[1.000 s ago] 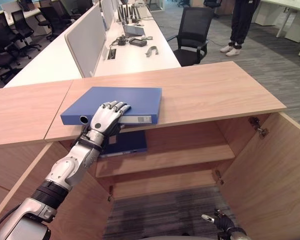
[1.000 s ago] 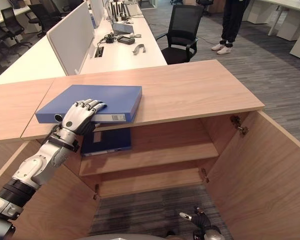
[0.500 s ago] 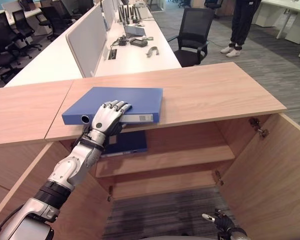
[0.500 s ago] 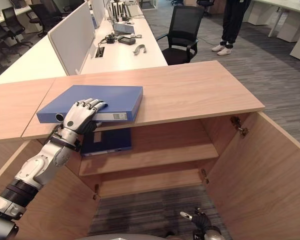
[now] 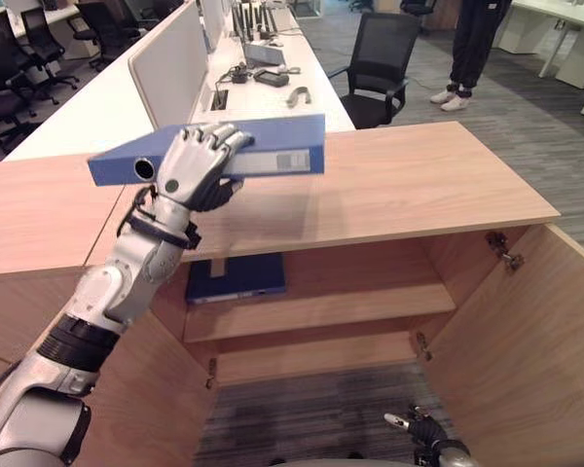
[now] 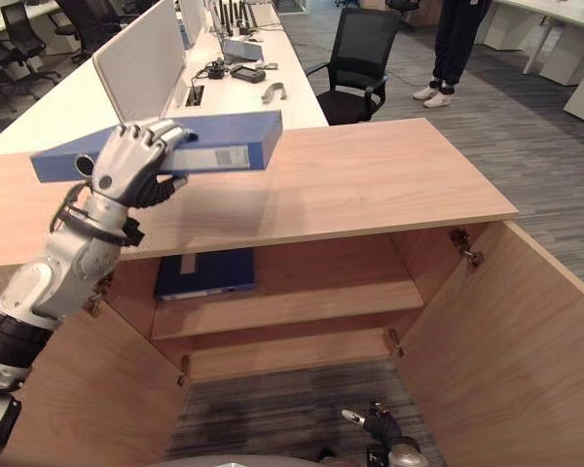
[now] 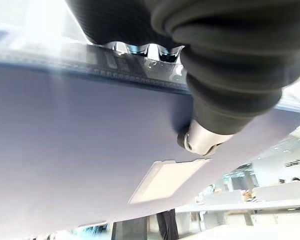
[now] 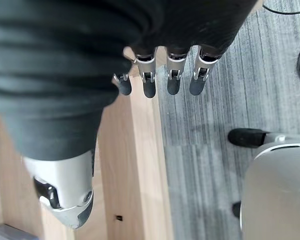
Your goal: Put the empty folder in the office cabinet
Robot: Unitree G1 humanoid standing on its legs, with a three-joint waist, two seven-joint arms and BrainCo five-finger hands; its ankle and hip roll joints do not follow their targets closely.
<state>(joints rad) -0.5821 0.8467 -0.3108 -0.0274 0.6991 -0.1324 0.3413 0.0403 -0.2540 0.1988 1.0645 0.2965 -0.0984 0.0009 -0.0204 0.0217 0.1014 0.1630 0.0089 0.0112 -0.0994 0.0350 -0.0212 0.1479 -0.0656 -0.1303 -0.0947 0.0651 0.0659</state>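
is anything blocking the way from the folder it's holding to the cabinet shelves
Nothing visible blocks the path. The left hand holds the blue folder above the cabinet top; both doors are open. Another blue folder lies on the upper shelf's left part; the rest of that shelf is bare.

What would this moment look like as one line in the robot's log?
left hand: shut on blue folder | folder: lifted clear of cabinet top | right hand: open, idle, low | second folder: upper shelf

The left arm is raised and bent at the elbow, and the left robot hand [image 5: 190,165] has its fingers curled over the top of the blue folder [image 5: 273,154] with the thumb underneath. The right robot hand [image 8: 160,75] hangs low, fingers straight and relaxed.
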